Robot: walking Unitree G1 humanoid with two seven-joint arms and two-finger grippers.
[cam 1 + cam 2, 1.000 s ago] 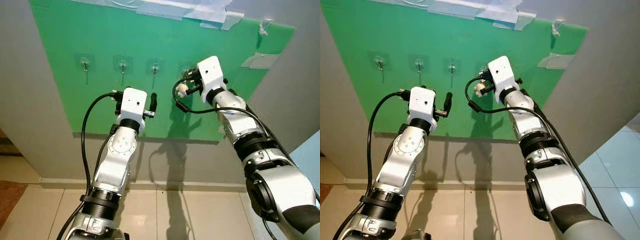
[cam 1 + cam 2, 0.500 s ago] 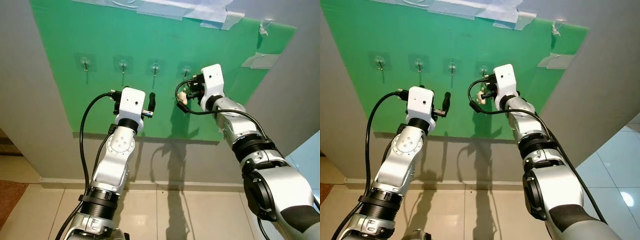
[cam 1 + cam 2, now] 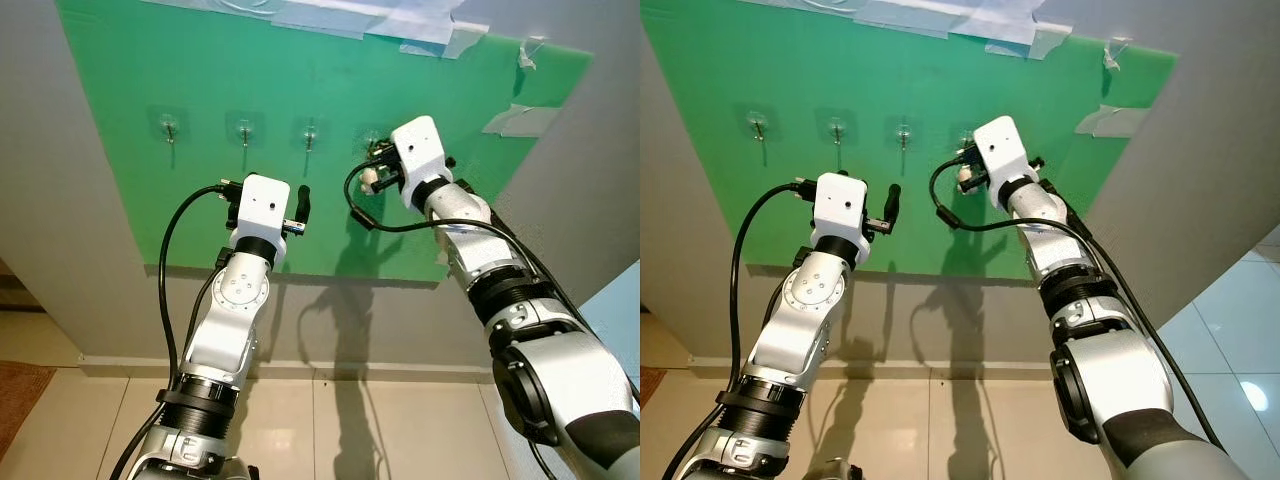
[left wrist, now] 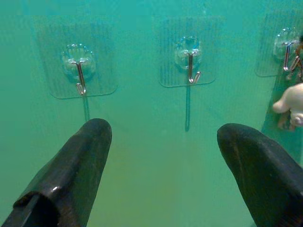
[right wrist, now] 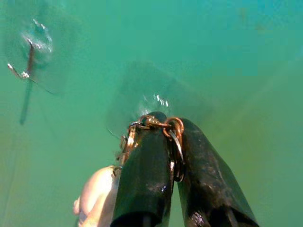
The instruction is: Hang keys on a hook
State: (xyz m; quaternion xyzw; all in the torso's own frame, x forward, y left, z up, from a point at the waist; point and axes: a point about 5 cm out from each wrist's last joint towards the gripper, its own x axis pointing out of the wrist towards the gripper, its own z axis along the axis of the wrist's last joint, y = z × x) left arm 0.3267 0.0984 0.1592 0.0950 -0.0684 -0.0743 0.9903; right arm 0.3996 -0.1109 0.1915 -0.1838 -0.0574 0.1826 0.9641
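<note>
Up at green board (image 3: 200, 70): R gripper (image 5: 171, 124) pinched on keys (image 5: 174, 137) by rightmost hook (image 4: 287, 49); L gripper (image 4: 163, 132) wide apart, holding nothing.

Through the right wrist camera I see the right gripper (image 5: 171, 142) with its two black fingers (image 5: 142, 175) pinched together on a coppery metal key ring (image 5: 173, 128) and its short chain. A pale, rounded charm (image 5: 97, 196) hangs beside the fingers. Just past the fingertips a clear adhesive hook pad (image 5: 151, 92) sits on the green board (image 5: 227, 61). Another clear pad with a metal hook (image 5: 26, 64) sits further off.
</note>
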